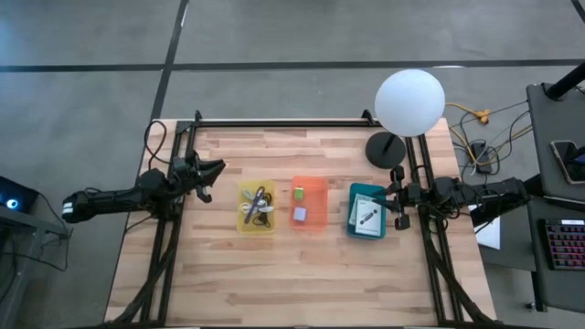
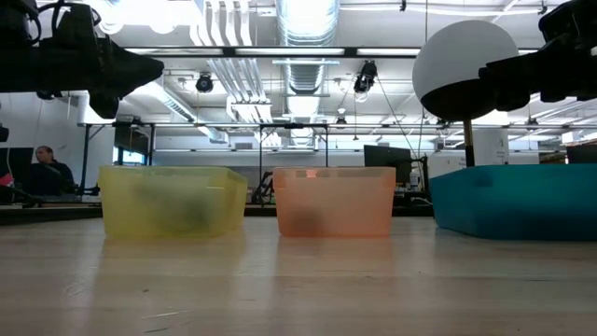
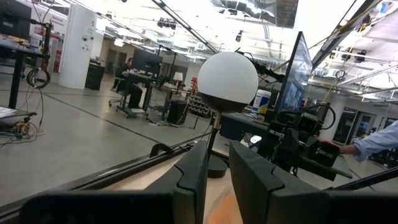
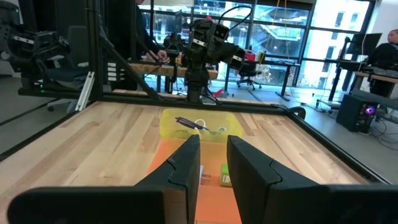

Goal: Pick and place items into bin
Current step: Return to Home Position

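The jaws of the left gripper (image 1: 208,175) stood a narrow gap apart with nothing between them, and so did those of the right gripper (image 4: 212,142). The two white rectangular cards with dark print (image 1: 367,216) lay flat inside the teal-blue plastic bin (image 1: 352,194), one overlapping the other. The tiny green cube (image 1: 299,193) and a small pale grey piece (image 1: 300,214) sat in the translucent orange plastic bin (image 1: 321,185) beside it. The black cable (image 1: 259,203), tangled with other small bits (the purple strap among them), filled the translucent yellow plastic bin (image 1: 243,222) at the other end of the row. No loose item showed on the pale wooden table (image 1: 274,274) around the bins, so the sorting looked finished and only the retreat to rest remained. The right gripper hung above the teal-blue bin's outer wall, and the left one hovered near the yellow bin without touching it. To withdraw well, each arm should probably pull straight back toward its own side of the table, staying above the rims so no bin gets nudged. The right arm would also need to keep clear of the white globe lamp on its black round base (image 1: 409,100), which stood near it at the far edge.
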Controlling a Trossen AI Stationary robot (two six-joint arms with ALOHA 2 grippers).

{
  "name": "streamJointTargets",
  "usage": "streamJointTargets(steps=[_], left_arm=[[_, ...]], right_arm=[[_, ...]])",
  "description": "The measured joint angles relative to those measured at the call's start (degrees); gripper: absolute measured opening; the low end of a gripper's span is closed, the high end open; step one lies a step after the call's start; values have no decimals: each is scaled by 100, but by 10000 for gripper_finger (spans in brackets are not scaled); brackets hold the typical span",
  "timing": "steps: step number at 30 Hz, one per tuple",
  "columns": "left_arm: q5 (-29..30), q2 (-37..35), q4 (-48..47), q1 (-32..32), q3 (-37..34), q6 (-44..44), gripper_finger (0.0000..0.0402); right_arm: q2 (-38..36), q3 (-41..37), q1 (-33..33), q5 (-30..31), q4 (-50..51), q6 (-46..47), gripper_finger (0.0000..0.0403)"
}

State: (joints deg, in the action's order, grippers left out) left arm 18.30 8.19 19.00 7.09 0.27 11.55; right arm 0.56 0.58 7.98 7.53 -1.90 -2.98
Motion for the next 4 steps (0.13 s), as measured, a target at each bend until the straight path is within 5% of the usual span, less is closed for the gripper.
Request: streamJointTargets(steps=[4], left_arm=[[-2,9,0,0,0,1,52]], right_arm=[[0,0,-1,0,1,0,68]])
